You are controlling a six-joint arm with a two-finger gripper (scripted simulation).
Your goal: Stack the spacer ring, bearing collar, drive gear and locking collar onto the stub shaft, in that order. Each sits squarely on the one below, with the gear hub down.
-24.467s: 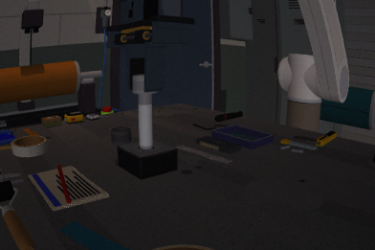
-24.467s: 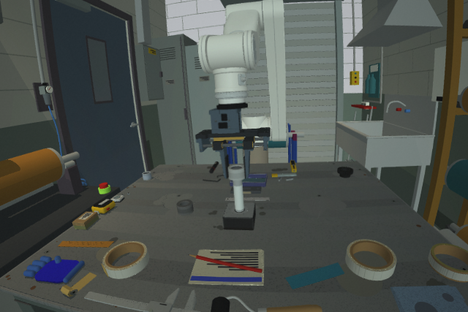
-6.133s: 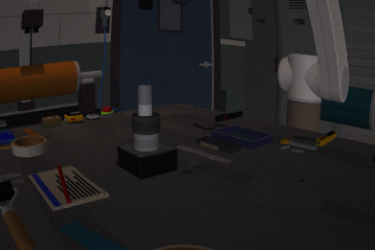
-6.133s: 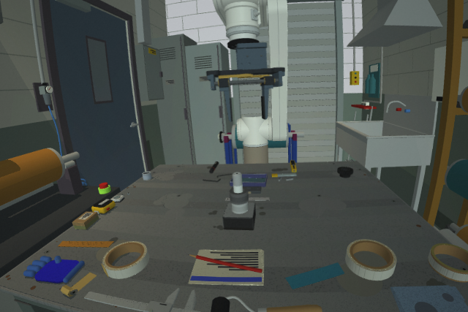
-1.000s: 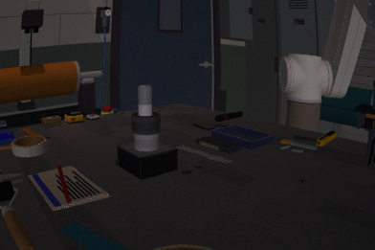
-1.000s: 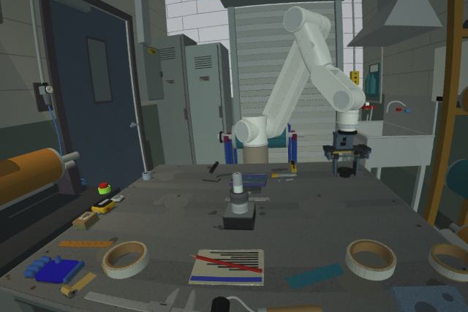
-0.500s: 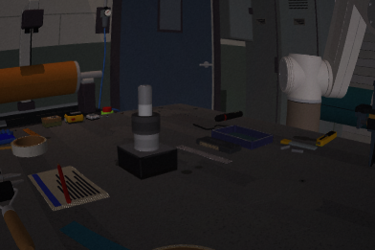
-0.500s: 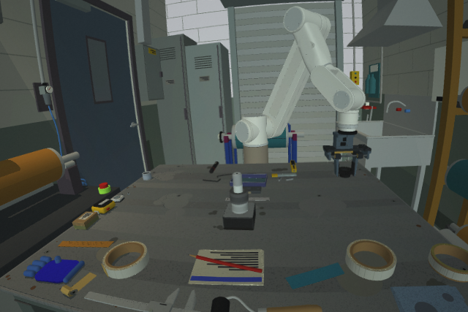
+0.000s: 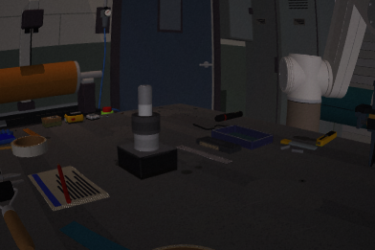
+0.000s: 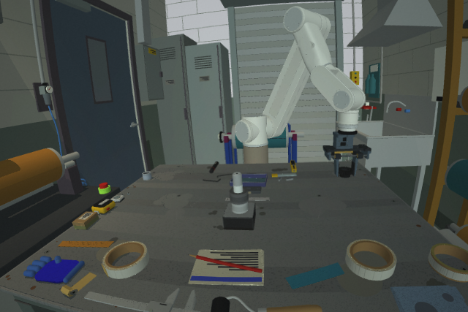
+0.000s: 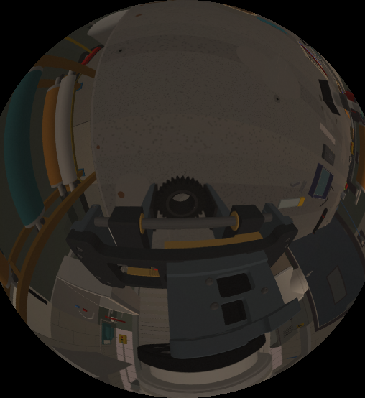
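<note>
The dark drive gear (image 11: 181, 200) (image 10: 344, 171) rests on the table at the far right corner and is clamped between the fingers of my gripper (image 11: 182, 203) (image 10: 345, 170). Its toothed rim and open bore face the wrist camera. The stub shaft (image 9: 145, 100) (image 10: 236, 181) stands upright on a black base block (image 9: 147, 159) (image 10: 239, 219) mid-table, well to the left of the gripper. A pale spacer ring (image 9: 146, 142) (image 10: 239, 207) sits low on the shaft. The dark bearing collar (image 9: 146, 124) (image 10: 239, 198) sits on top of it. I cannot make out the locking collar.
Behind the shaft lie a blue tray (image 9: 242, 136), a flashlight (image 9: 228, 116) and a steel rule (image 9: 204, 153). Tape rolls (image 10: 125, 259) (image 10: 371, 259) and a clipboard with a red pencil (image 10: 227, 266) lie near the front edge. The table's right edge runs close beside the gripper.
</note>
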